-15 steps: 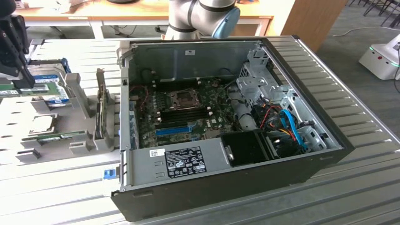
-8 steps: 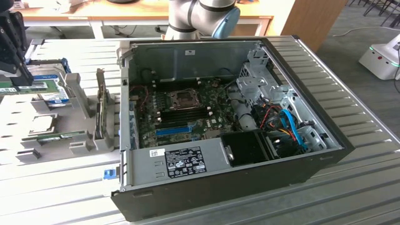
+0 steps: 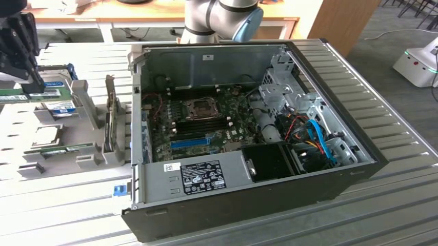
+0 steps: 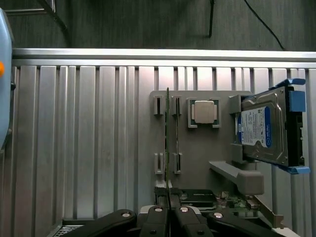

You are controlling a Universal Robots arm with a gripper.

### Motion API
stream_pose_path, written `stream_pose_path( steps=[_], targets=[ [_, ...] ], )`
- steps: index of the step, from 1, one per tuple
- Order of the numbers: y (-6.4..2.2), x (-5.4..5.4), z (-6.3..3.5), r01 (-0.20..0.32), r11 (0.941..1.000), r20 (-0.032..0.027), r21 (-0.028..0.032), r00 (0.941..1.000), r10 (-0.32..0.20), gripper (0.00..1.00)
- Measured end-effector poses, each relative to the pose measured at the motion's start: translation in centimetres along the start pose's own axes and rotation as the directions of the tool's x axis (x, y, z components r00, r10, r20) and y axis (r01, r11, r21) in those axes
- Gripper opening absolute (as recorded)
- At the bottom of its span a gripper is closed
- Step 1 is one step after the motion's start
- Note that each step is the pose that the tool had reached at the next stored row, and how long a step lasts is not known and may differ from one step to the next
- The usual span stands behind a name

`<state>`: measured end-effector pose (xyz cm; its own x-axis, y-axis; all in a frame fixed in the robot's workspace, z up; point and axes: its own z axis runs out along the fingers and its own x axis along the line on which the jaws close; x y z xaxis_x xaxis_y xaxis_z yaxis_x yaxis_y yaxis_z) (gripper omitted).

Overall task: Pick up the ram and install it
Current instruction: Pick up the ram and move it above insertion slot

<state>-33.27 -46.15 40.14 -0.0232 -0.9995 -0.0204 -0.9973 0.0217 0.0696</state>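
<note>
My black gripper point(image 3: 32, 86) hangs at the exterior view's far left, over the grey parts fixture point(image 3: 27, 154). In the wrist view the gripper point(image 4: 168, 210) is shut on the ram point(image 4: 168, 148), a thin green stick seen edge-on that runs away from the fingertips. In the exterior view the held ram point(image 3: 42, 93) shows as a short green strip just below the fingers. A second ram stick point(image 3: 65, 148) lies in the fixture, seen in the wrist view as the second stick point(image 4: 176, 131) beside the held one. The black memory slots point(image 3: 205, 124) sit on the motherboard inside the open computer case point(image 3: 356, 169).
A CPU point(image 4: 203, 111) and an upright hard drive point(image 4: 264, 131) with blue rails stand on the fixture. An expansion card point(image 3: 110, 118) stands upright between fixture and case. A blue slot point(image 3: 188, 142) lies near the memory slots. The arm's base point(image 3: 219, 20) is behind the case.
</note>
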Motion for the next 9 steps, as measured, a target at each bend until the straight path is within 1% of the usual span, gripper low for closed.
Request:
stream_pose_path(
  steps=[4, 9],
  targets=[
    [-1.06, 0.0, -0.08, 0.001, 1.0, -0.0002, -0.0003, 1.0, -0.001, 0.11],
    [-2.07, 0.0, -0.15, 0.002, 1.0, -0.0001, -0.0003, 1.0, -0.002, 0.11]
  ],
)
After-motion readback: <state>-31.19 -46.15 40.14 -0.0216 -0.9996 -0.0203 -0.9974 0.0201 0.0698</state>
